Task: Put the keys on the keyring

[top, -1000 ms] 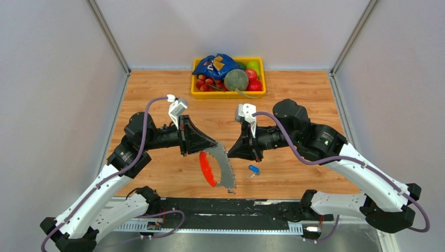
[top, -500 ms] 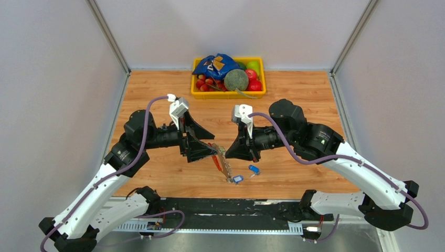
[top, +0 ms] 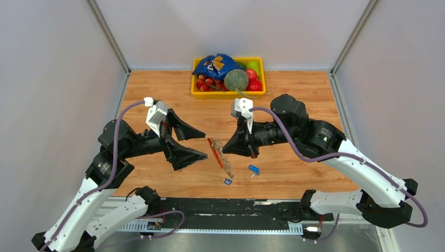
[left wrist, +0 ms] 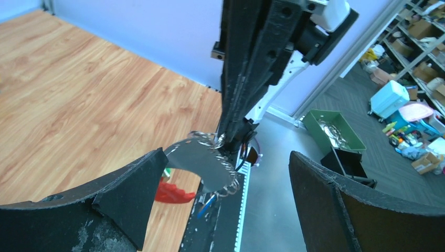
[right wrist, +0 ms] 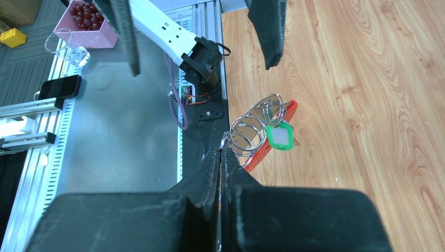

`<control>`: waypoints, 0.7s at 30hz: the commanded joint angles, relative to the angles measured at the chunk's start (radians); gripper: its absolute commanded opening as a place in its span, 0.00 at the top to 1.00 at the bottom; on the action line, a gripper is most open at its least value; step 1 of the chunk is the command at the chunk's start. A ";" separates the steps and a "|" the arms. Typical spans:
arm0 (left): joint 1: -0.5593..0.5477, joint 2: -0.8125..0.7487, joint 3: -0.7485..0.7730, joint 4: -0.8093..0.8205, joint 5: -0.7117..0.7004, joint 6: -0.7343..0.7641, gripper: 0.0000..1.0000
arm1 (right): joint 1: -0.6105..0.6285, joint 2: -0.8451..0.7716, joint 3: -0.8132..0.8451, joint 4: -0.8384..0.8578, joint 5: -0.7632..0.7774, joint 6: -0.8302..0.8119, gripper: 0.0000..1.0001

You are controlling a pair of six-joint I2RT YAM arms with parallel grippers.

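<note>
The keyring (top: 220, 156), a grey metal strip with a red curved part and wire rings, hangs tilted above the table from my right gripper (top: 224, 151), which is shut on its upper edge. One blue-headed key (top: 228, 181) dangles at its lower end. The other key (top: 254, 169) lies on the wood just to the right. My left gripper (top: 204, 145) stands wide open to the left of the keyring, apart from it. In the left wrist view the strip (left wrist: 202, 164), the red part (left wrist: 170, 193) and the hanging key (left wrist: 205, 206) show between the spread fingers. The right wrist view shows the rings (right wrist: 246, 134) and a green tag (right wrist: 279, 136) beyond the shut gripper (right wrist: 220, 153).
A yellow tray (top: 228, 96) full of fruit, a blue bag and a grey ball stands at the back centre. A black rail (top: 236, 207) runs along the table's near edge between the arm bases. Grey walls close in both sides.
My left gripper has opened, let go of the keyring and drawn back to the left. The keyring now hangs from the shut right gripper, turned edge-on, with a blue key dangling below.
</note>
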 commanded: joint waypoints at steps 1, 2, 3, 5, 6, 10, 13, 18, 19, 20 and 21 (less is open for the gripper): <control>-0.002 -0.011 -0.044 0.175 0.085 -0.093 0.04 | 0.015 0.010 0.067 0.040 0.018 0.043 1.00; -0.002 -0.011 -0.061 0.192 0.092 -0.101 0.04 | 0.016 0.013 0.073 0.041 0.020 0.047 1.00; -0.002 -0.011 -0.068 0.217 0.103 -0.108 0.04 | 0.018 0.016 0.081 0.043 0.024 0.051 1.00; -0.002 -0.012 -0.090 0.235 0.104 -0.101 0.05 | 0.020 0.021 0.099 0.043 0.028 0.061 1.00; -0.002 -0.011 -0.102 0.237 0.102 -0.099 0.05 | 0.022 0.025 0.110 0.043 0.032 0.067 1.00; -0.002 -0.011 -0.122 0.245 0.101 -0.100 0.06 | 0.026 0.039 0.159 0.044 0.079 0.107 1.00; -0.002 -0.017 -0.130 0.249 0.098 -0.105 0.06 | 0.033 0.050 0.193 0.049 0.132 0.144 1.00; -0.002 -0.020 -0.131 0.248 0.082 -0.112 0.06 | 0.040 0.069 0.220 0.074 0.199 0.193 1.00; -0.002 -0.017 -0.131 0.249 0.079 -0.114 0.06 | 0.042 0.074 0.220 0.080 0.211 0.201 1.00; -0.002 -0.014 -0.131 0.251 0.076 -0.114 0.05 | 0.043 0.080 0.220 0.085 0.222 0.207 1.00; -0.002 -0.008 -0.129 0.251 0.073 -0.117 0.05 | 0.044 0.086 0.218 0.088 0.232 0.212 1.00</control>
